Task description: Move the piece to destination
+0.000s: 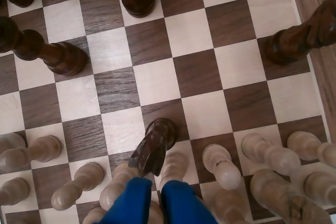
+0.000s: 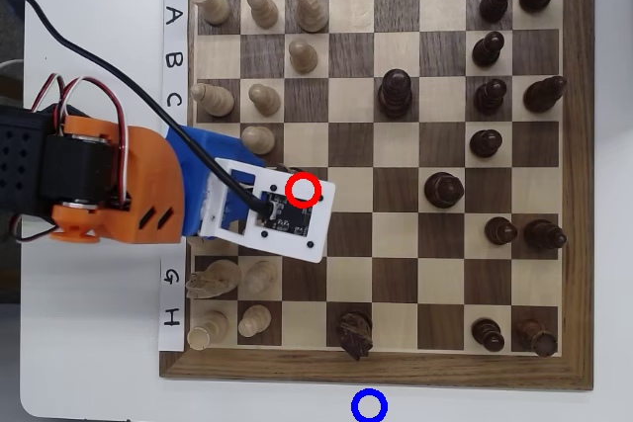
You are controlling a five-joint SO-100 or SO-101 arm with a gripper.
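Centring is mattering most: the blue two-finger tool [image 1: 157, 184] is reaching over the brown-and-cream wooden chessboard [image 2: 396, 234], its jaws nearly together at the small dark brown wooden chess piece [image 1: 156, 145] mid-board; whether it is gripping, I cannot tell. The small blue ring marker [image 2: 356, 406] is waiting just off the board.

chessboard [image 2: 574, 195] border strips: numbers 1 to 8 on top, letters a, b, c, g, h at left.
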